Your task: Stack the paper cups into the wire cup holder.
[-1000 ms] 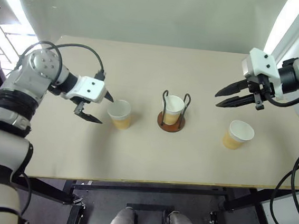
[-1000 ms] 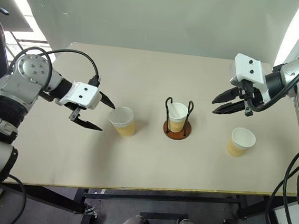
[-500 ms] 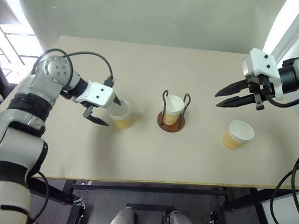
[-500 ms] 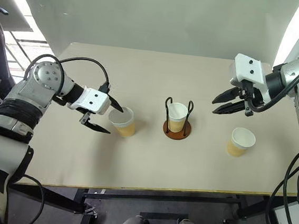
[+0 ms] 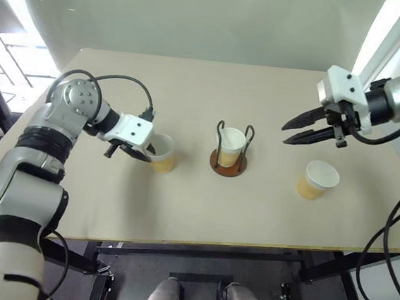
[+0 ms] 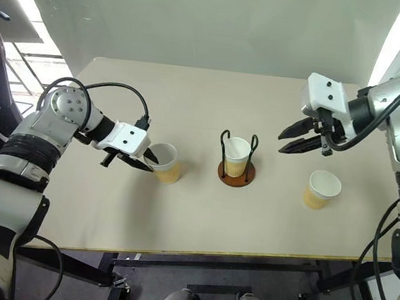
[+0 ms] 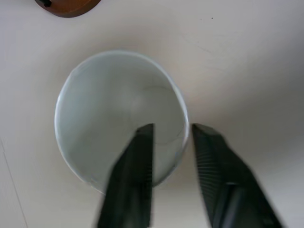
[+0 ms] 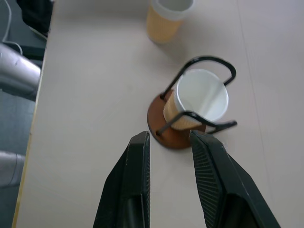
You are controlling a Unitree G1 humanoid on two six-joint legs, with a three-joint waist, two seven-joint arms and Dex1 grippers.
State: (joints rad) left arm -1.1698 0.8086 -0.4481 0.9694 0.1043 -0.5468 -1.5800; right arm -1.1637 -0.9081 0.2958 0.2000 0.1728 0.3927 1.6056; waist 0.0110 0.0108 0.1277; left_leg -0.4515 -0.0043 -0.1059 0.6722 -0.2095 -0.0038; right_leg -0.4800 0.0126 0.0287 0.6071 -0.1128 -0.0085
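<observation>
the left gripper (image 7: 171,137) pinches the rim of the paper cup (image 5: 161,153) at nine o'clock of the wire cup holder (image 5: 229,153), one finger inside, one outside; such a thin-wall grip may crush or tip it, while the empty right gripper (image 5: 285,131), jaws slightly parted, hovers at two o'clock

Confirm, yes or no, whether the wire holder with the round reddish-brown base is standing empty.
No: one tan paper cup with a white inside already sits between the black loops of the wire holder on its reddish-brown disc base.

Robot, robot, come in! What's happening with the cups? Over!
Left gripper pinching rim of tan paper cup. Right gripper empty, jaws apart above table. One cup in wire cup holder; third cup waiting. Nothing blocking.
</observation>
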